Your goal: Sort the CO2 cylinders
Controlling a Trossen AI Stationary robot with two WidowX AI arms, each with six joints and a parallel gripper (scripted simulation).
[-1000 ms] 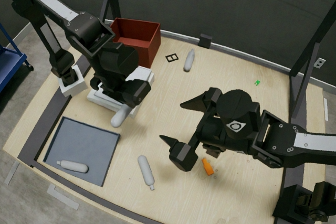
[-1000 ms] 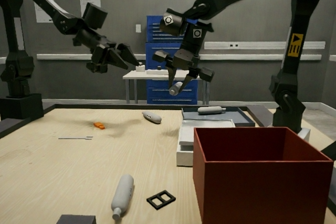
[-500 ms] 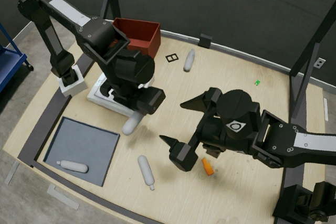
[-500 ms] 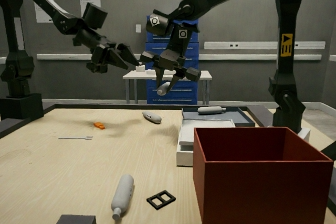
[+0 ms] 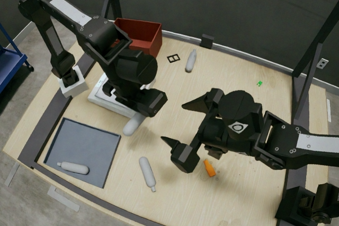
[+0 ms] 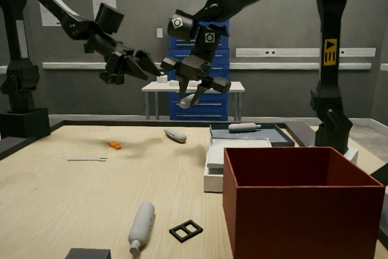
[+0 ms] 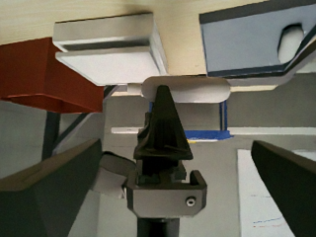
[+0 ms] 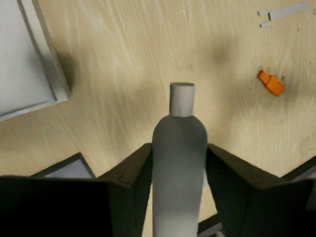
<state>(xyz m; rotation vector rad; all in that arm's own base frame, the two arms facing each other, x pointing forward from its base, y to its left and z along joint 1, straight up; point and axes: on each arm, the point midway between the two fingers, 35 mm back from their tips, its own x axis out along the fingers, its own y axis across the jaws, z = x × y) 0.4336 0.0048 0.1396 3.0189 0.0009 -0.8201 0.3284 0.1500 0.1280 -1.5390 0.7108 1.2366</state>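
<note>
No word or number could be read with certainty. On the right arm point(image 5: 69, 11) point(image 6: 328, 24) there was a yellow label point(image 6: 330, 51), with a black triangle and black bars like a letter E lying sideways. Two white stickers point(image 6: 177, 22) point(image 6: 209, 37) near its wrist carried each one a black ring sign. The left arm point(image 5: 317, 142) point(image 6: 15, 20) had also such a ring, on a white sticker point(image 5: 238, 127). The dark stamps on the farther cylinder point(image 5: 148, 172) point(image 6: 175, 135) and the nearer cylinder point(image 5: 190, 60) point(image 6: 142, 226) were too small, and so was the print on the wall sheet point(image 6: 104, 3).
</note>
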